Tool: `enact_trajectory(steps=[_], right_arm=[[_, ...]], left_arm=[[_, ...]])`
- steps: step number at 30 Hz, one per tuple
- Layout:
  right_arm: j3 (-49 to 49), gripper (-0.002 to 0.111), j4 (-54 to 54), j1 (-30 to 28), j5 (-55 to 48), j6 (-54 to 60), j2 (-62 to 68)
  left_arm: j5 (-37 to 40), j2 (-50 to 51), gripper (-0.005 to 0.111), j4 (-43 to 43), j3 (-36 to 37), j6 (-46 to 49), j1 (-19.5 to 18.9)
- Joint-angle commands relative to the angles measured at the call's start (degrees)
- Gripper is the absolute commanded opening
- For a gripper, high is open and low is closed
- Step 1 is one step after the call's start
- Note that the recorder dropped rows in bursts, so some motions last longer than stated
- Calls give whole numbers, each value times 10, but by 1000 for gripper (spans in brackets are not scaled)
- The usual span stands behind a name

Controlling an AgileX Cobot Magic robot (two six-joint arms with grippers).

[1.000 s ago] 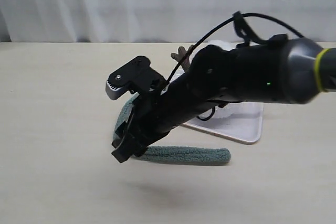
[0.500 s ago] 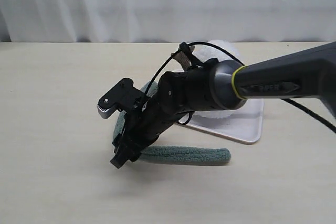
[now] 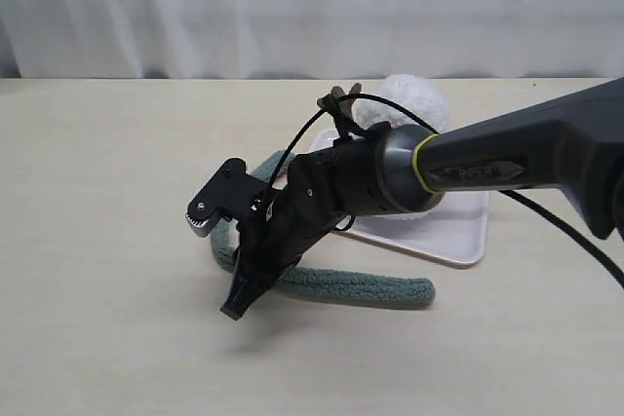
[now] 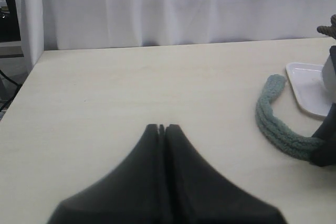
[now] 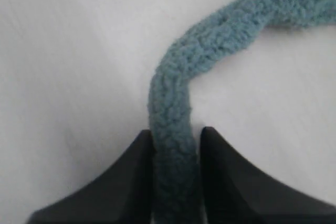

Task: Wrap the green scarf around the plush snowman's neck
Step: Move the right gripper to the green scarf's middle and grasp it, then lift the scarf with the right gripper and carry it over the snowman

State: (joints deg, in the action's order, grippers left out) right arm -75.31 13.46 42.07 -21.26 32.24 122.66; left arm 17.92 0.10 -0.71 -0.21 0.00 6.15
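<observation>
Descent is what the last second shows: the right arm has sunk from a raised pose until the right gripper [image 3: 238,305] stands with its tips on the worktop [image 3: 107,241], at the bend of the green scarf [image 3: 361,287]. The scarf's long tail has shifted only slightly and lies flat. As the forearm dropped, the white head of the plush snowman [image 3: 414,102] came into sight behind it. My reading is that the pick-up is being secured and that no wrapping has begun.

In the right wrist view the fleece fills the narrow gap between the two dark fingers, which press on it from both sides, so the gripper looks clamped on the scarf. From there the strip curves off ahead of it. One length trails away from the gripper toward the white tray [image 3: 463,236], and the other runs back under the arm.

The right arm reaches across the middle, its forearm sloping only gently down and its wrist tipped so the fingers point at the worktop. The snowman sits well behind the gripper, back along the arm, with its neck hidden by the arm.

The left gripper [image 4: 161,127] hangs pressed together and empty, well apart from the scarf.
</observation>
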Motion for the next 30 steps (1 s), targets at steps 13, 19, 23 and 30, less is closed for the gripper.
enact_trajectory(steps=[13, 19, 23, 30], right_arm=[[-1, 4, -39, 0, -137, 38, -192], [-1, 4, -54, 0, -189, 87, -303], [-1, 4, -144, 0, -191, 77, -353], [0, 4, -396, -1, -211, -81, -354]], left_arm=[[-5, -1, 0, -1, 2, 0, -1], [-5, -1, 0, -1, 2, 0, -1], [-5, -1, 0, -1, 2, 0, -1], [-5, -1, 0, -1, 2, 0, -1]])
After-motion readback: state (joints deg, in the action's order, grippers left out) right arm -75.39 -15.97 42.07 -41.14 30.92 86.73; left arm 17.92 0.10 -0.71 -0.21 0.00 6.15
